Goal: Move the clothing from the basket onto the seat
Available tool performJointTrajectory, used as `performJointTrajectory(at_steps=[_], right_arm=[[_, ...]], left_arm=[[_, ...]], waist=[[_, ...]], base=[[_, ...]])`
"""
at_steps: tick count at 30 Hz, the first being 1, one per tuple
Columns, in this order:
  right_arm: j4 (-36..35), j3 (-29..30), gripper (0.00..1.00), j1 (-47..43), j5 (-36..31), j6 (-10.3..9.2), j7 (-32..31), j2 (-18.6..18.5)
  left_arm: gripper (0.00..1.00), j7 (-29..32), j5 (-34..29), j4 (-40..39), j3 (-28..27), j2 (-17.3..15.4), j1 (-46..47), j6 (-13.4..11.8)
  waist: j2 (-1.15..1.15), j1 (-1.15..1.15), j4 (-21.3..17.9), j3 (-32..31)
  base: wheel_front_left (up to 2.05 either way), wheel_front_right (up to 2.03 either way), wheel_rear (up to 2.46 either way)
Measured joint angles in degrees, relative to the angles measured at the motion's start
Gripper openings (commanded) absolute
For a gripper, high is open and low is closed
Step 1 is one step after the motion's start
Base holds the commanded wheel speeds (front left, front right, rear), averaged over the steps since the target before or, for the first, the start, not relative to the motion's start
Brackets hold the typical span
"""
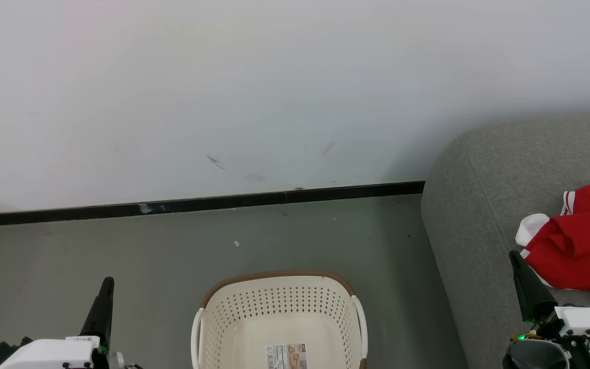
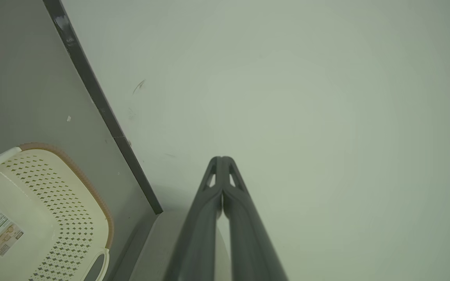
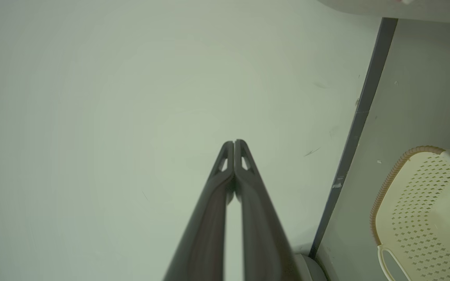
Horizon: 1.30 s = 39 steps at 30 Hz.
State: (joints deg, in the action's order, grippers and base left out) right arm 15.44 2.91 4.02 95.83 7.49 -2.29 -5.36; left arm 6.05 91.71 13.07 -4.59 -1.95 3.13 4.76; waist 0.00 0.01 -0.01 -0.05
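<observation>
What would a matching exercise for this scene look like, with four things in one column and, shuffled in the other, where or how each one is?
Column one
1. clothing
2. basket
3. left gripper
4. paper label

Column two
A. standing on the floor near the wall
B. lying on the grey seat
C. fingers shut, holding nothing
D. on the basket's inside bottom

Pairs: 1-B, 2-A, 3-C, 4-D
</observation>
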Motion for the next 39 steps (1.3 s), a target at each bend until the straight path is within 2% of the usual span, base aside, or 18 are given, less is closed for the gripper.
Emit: performJointTrajectory(at_steps=[39], right_arm=[[0.01, -0.01, 0.00, 0.00, 0.00, 0.00, 0.01, -0.03]], left_arm=[[0.00, 0.01, 0.00, 0.21, -0.01, 0.00, 0.01, 0.00]], waist=[[0.00, -0.01, 0.00, 0.00]], base=[[0.00, 0.00, 0.00]])
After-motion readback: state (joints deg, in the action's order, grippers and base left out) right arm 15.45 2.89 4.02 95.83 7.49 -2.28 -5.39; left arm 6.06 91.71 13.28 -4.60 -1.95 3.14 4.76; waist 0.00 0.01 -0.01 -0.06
